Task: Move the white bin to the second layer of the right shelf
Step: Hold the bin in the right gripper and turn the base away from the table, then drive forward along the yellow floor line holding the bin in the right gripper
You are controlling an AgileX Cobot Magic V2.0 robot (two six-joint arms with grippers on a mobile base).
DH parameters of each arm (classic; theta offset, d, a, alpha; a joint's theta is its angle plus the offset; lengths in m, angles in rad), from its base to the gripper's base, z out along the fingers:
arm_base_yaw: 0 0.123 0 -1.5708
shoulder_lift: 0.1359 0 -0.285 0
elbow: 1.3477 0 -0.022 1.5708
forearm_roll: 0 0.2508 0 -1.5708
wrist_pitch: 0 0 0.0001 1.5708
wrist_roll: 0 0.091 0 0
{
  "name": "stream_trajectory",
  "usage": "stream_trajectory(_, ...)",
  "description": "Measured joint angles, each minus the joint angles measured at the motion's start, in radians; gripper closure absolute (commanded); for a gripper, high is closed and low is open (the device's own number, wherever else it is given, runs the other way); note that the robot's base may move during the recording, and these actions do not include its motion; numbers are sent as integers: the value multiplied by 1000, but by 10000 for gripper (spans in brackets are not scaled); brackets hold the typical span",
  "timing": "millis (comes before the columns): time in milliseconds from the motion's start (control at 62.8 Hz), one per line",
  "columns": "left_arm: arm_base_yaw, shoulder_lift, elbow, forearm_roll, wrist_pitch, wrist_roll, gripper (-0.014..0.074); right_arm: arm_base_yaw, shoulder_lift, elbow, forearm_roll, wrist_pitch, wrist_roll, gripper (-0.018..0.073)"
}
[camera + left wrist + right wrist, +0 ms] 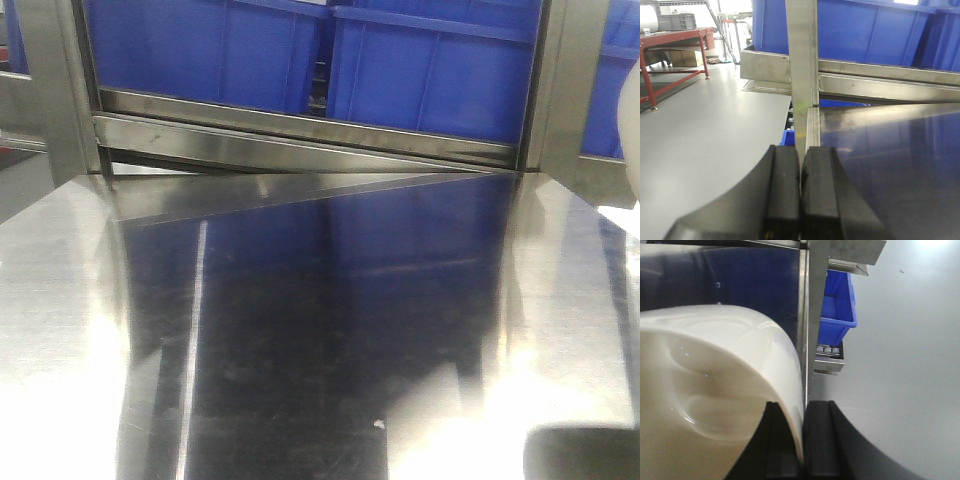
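The white bin (715, 365) fills the left half of the right wrist view, glossy and cream-coloured. My right gripper (805, 407) is shut on its wall, one finger inside and one outside. A pale sliver at the right edge of the front view may be the same bin (630, 130). My left gripper (801, 150) is shut with nothing in it, at the left edge of the steel surface (890, 165) near an upright post (802, 60). A short end of roller track (827, 349) shows under a blue crate (837, 305); I cannot tell which layer it is.
A reflective steel surface (300, 330) lies in front of me. Behind it a sloped steel rail (300, 135) carries large blue crates (200, 50) (430, 70). Steel posts (60, 90) (560, 80) stand at both sides. A red-framed bench (670, 45) stands far left on the grey floor.
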Motion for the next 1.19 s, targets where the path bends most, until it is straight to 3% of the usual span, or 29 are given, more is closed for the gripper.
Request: stream_trajectory(1194,0,0,0,0,0,0,512,0,0,0,0,0,0,505)
